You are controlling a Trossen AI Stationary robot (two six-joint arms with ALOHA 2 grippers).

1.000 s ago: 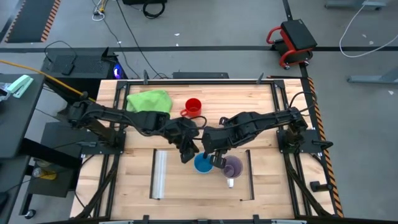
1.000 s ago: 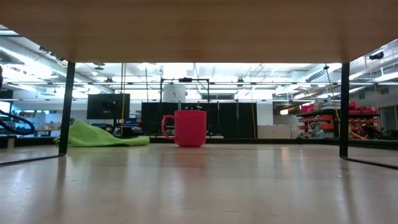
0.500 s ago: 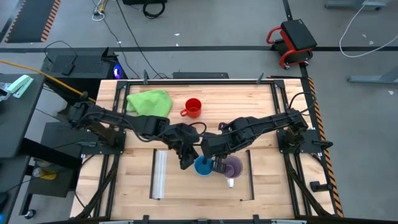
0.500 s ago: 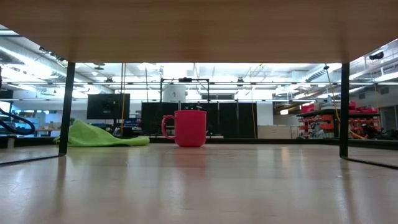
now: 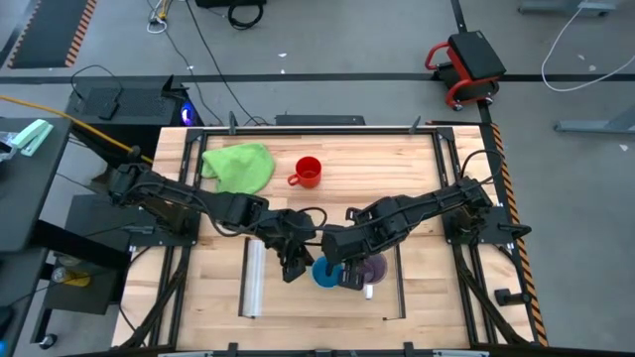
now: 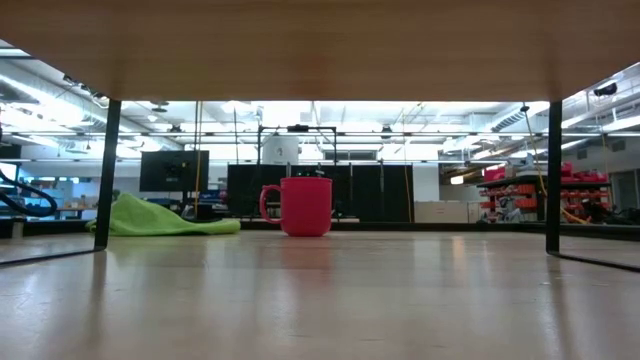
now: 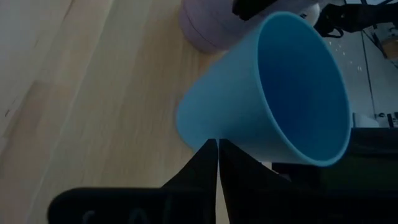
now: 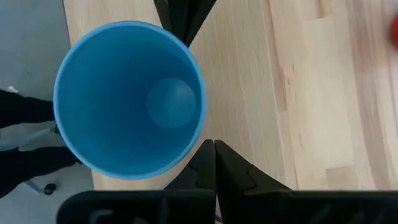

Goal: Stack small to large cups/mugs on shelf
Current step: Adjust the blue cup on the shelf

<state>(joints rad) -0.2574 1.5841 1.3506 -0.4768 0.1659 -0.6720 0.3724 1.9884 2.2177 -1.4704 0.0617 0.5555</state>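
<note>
Table (image 5: 327, 154): I see the black-framed wooden top from above, both arms reaching in toward its middle.
Shelf (image 5: 288, 297): I place the light wooden panel at the near centre of the table, with its clear strip (image 5: 255, 278) on the left short edge and its dark bar (image 5: 400, 283) on the right.
Green cloth (image 5: 239, 166): bunched at the far left of the table, off the shelf.
Red mug (image 5: 308, 172): I find it upright on the table, far of the shelf and just right of the cloth; the low view shows it standing alone.
Purple mug (image 5: 371, 268): on the shelf, just right of the blue cup and mostly under the right arm.
Blue cup (image 5: 324, 272): upright on the shelf between the two grippers, mouth up.
Left gripper (image 5: 295, 260): just left of the blue cup; in my wrist view its fingers are pressed together, tips at the cup's wall.
Right gripper (image 5: 348, 273): just right of the blue cup, fingers likewise pressed together beside its rim.
</note>
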